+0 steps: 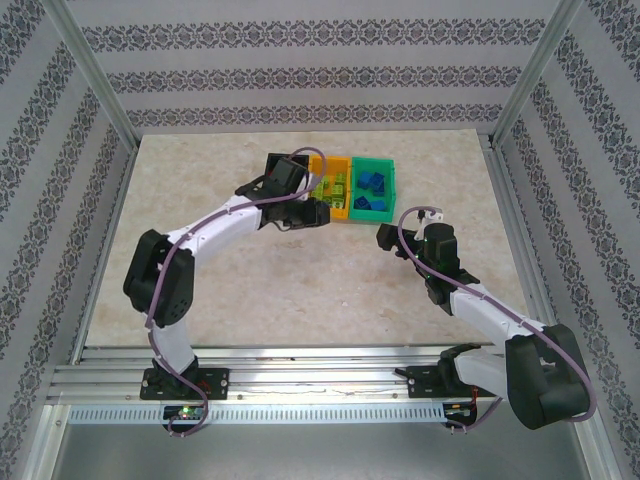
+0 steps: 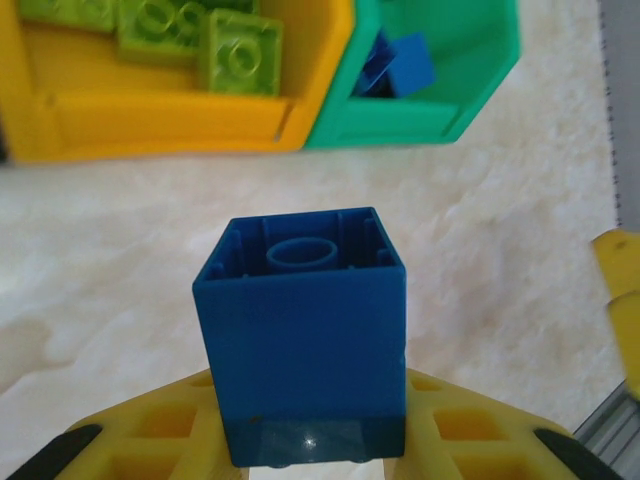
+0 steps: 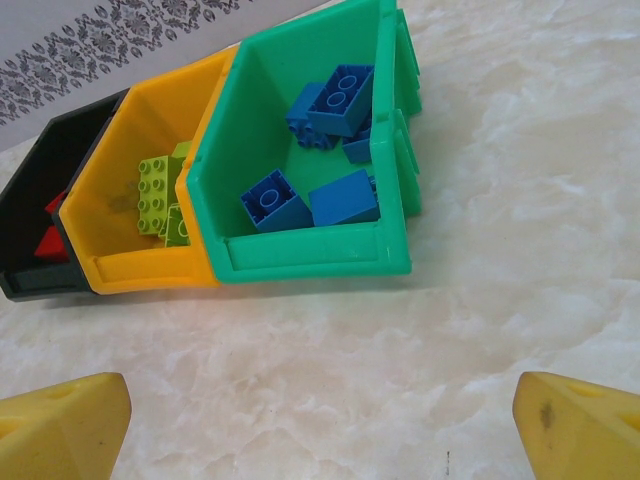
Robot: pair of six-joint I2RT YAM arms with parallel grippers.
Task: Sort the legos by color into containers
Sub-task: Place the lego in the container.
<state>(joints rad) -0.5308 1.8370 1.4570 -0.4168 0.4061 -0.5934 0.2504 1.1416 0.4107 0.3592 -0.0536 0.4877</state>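
A blue lego (image 2: 300,330) is clamped between the yellow fingers of my left gripper (image 2: 310,445), hollow underside facing the camera, above the table just in front of the bins. In the top view my left gripper (image 1: 308,210) is at the orange bin's near side. The orange bin (image 3: 150,272) holds lime legos (image 3: 160,195), the green bin (image 3: 300,255) several blue legos (image 3: 340,95), and the black bin (image 3: 30,282) red legos (image 3: 50,240). My right gripper (image 3: 320,420) stands open over bare table, short of the green bin, nothing between its fingers (image 3: 60,420).
The marble table (image 1: 250,280) is ringed by aluminium frame posts (image 1: 95,75) and patterned walls. The three joined bins sit at the back centre, with the green bin (image 1: 392,166) rightmost. The left arm's wrist covers most of the black bin in the top view.
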